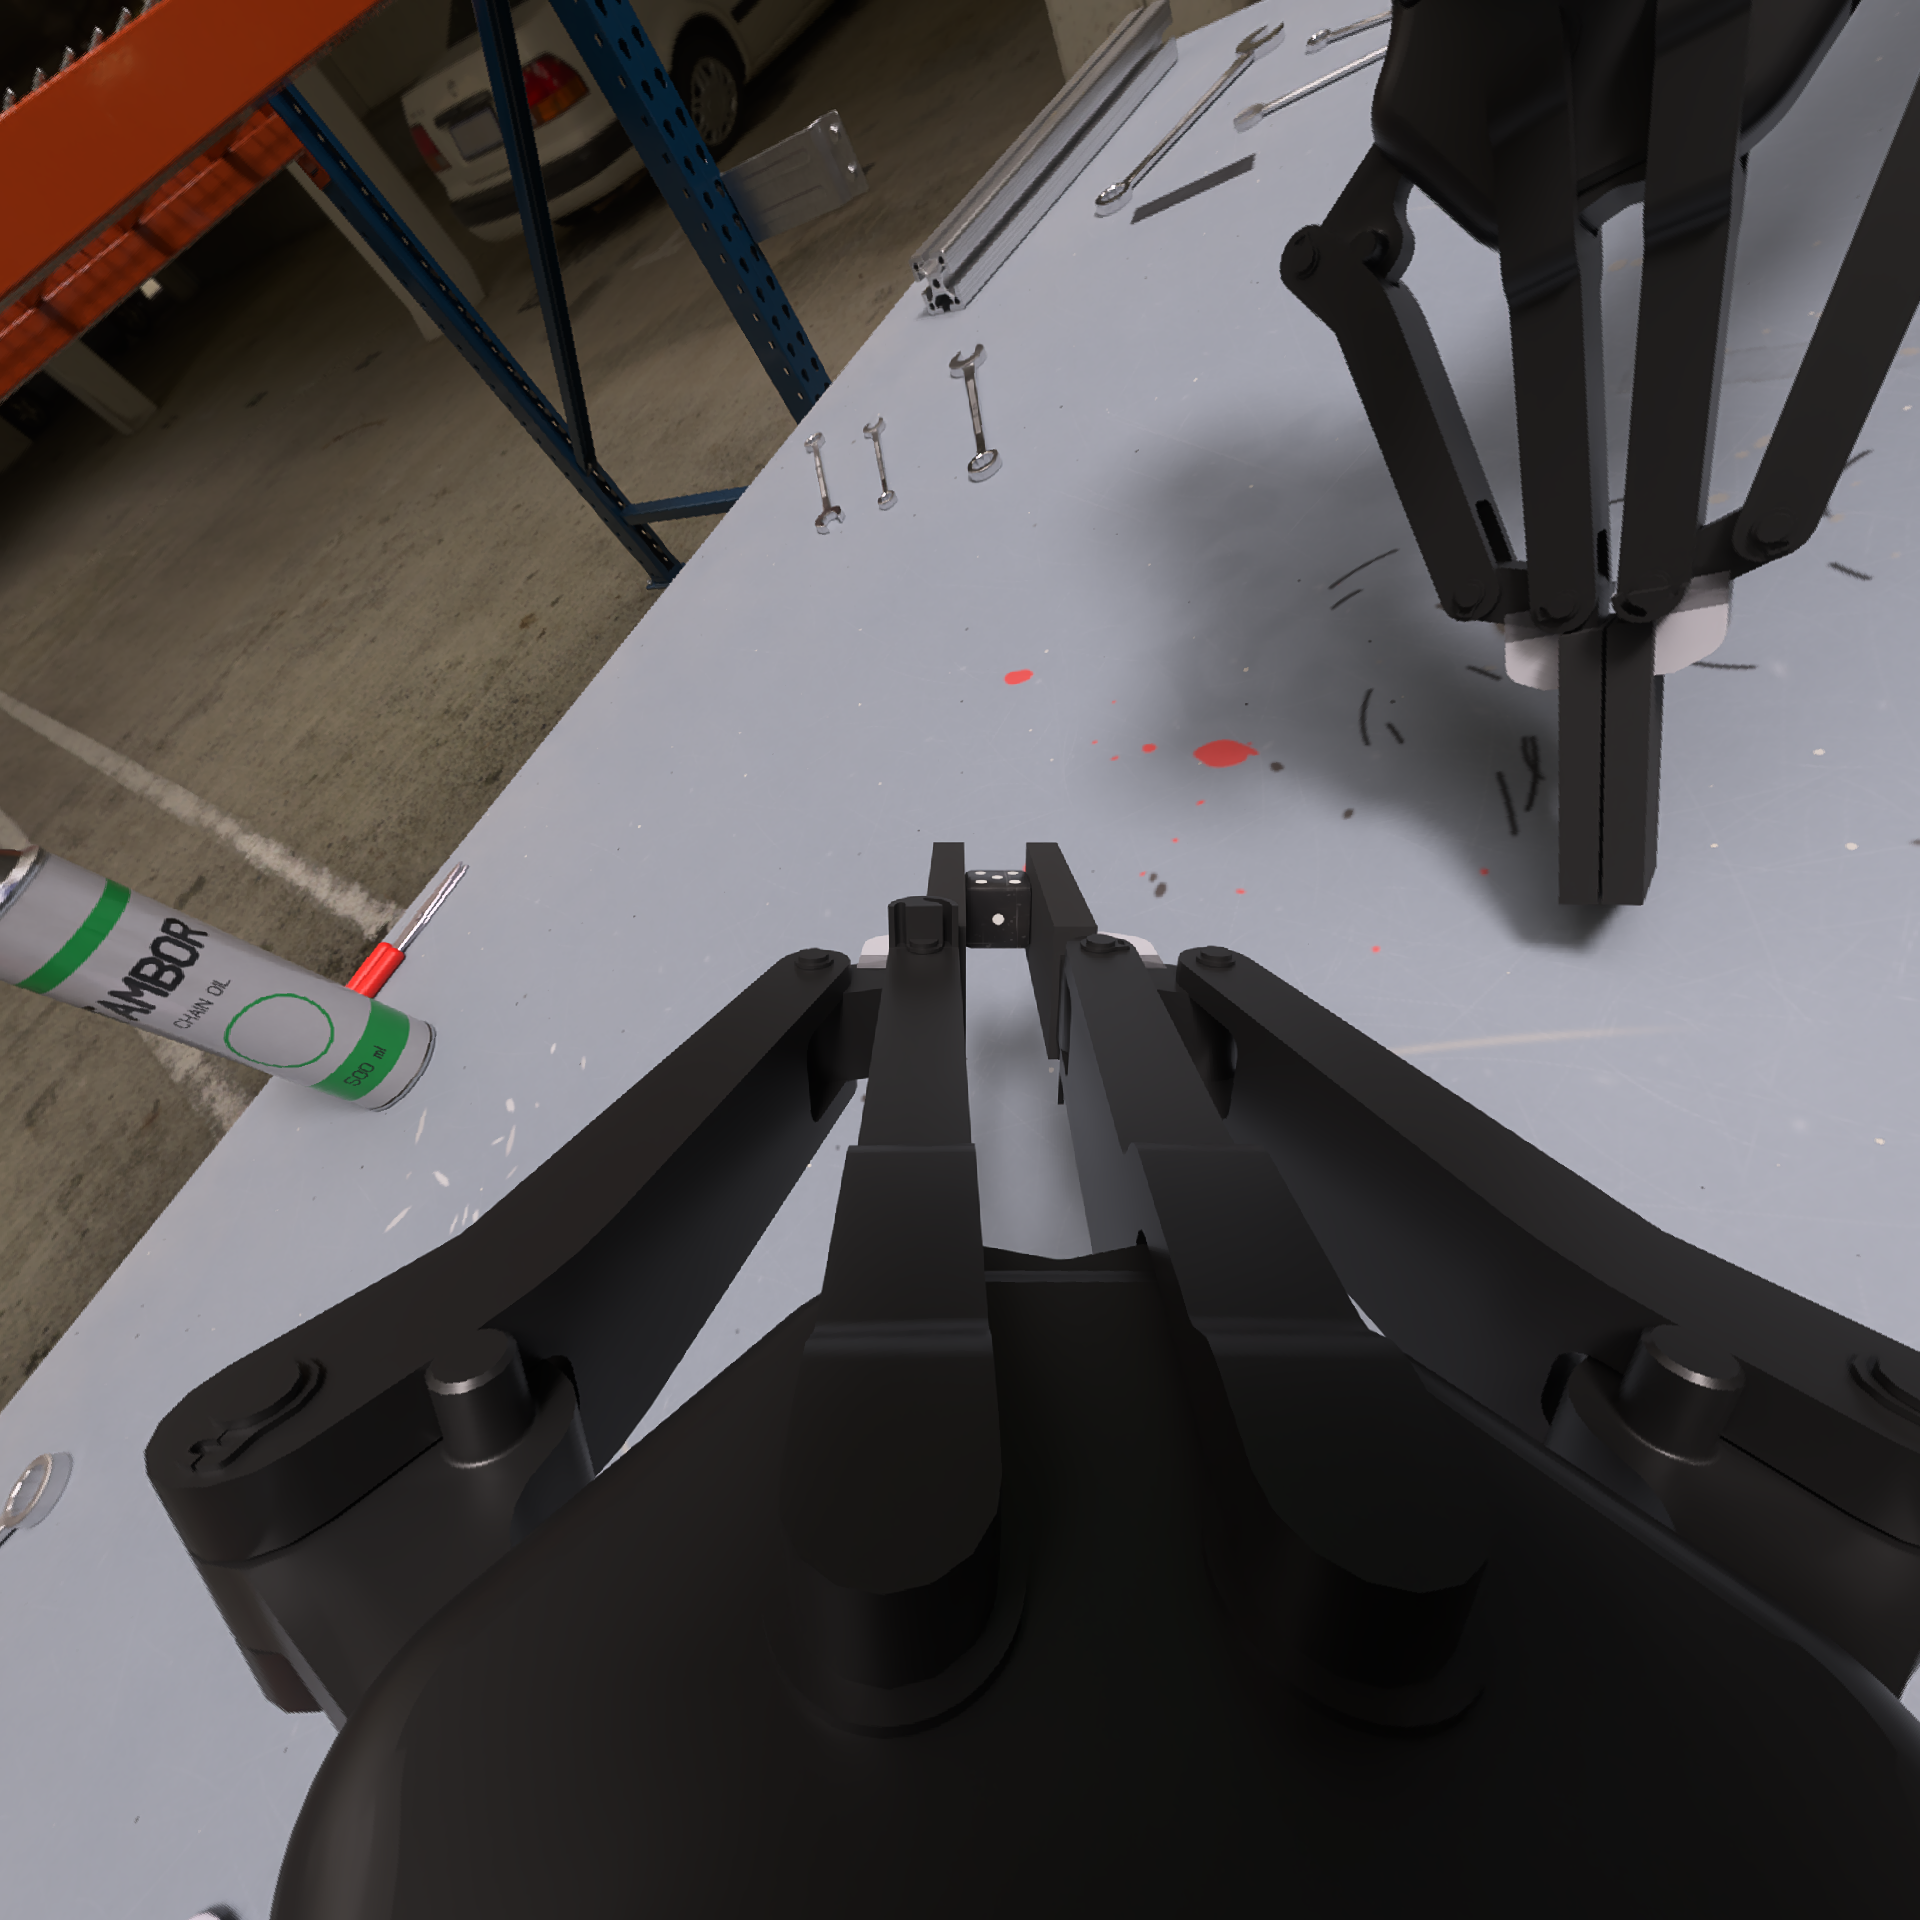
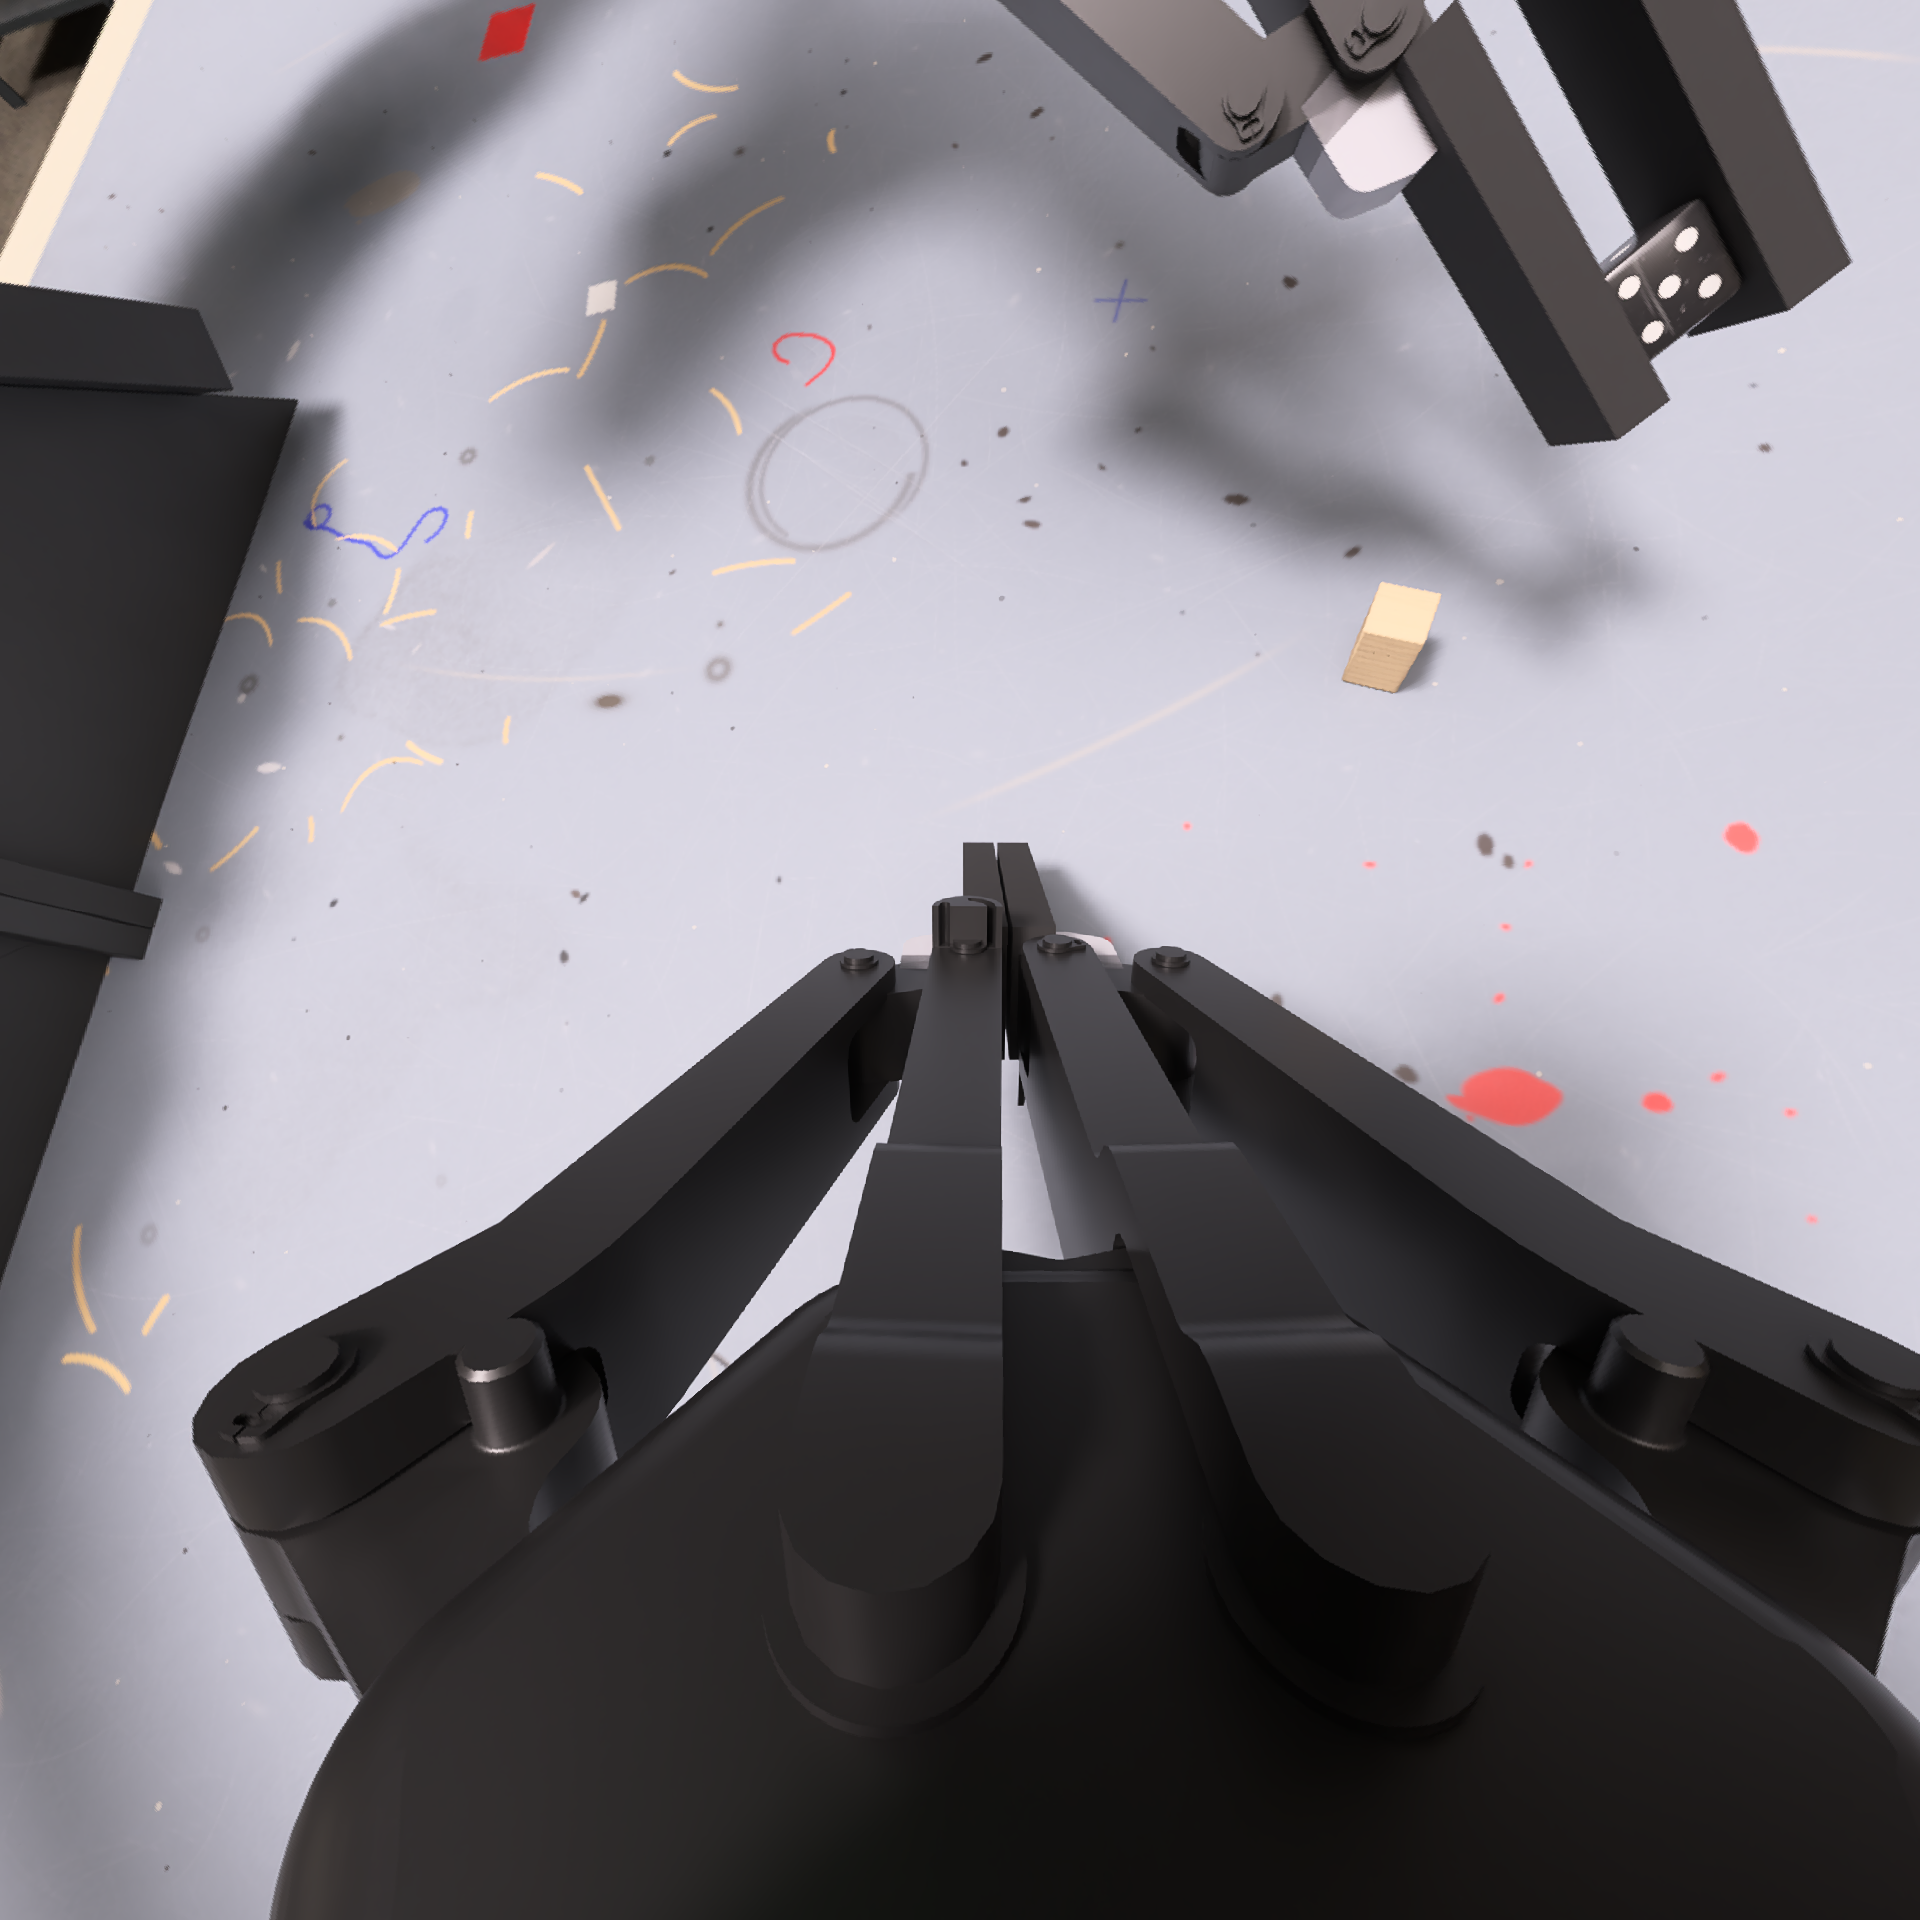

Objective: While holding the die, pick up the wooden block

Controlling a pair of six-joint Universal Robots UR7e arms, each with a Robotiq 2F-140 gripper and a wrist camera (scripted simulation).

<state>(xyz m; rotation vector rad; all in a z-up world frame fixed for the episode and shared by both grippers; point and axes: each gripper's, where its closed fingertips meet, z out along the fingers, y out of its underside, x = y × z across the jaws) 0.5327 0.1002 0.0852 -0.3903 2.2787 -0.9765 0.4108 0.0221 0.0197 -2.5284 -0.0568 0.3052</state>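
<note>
My left gripper point(image 1: 997, 868) is shut on a small black die point(image 1: 997, 906) with white pips, held between its fingertips above the grey table. The same gripper with the die point(image 2: 1668, 281) shows at the top right of the right wrist view. A small pale wooden block point(image 2: 1390, 636) stands on the table in the right wrist view, ahead and to the right of my right gripper point(image 2: 995, 862), well apart from it. My right gripper is shut and empty, fingers pressed together; it also shows in the left wrist view point(image 1: 1605, 894), pointing down near the table.
A grey and green spray can point(image 1: 208, 987) stands and a red-handled screwdriver point(image 1: 405, 935) lies at the table's left edge. Several wrenches point(image 1: 975, 416) and an aluminium rail point(image 1: 1039, 166) lie farther off. A black arm base point(image 2: 104, 644) stands left in the right wrist view. Red paint spots point(image 2: 1507, 1096) mark the table.
</note>
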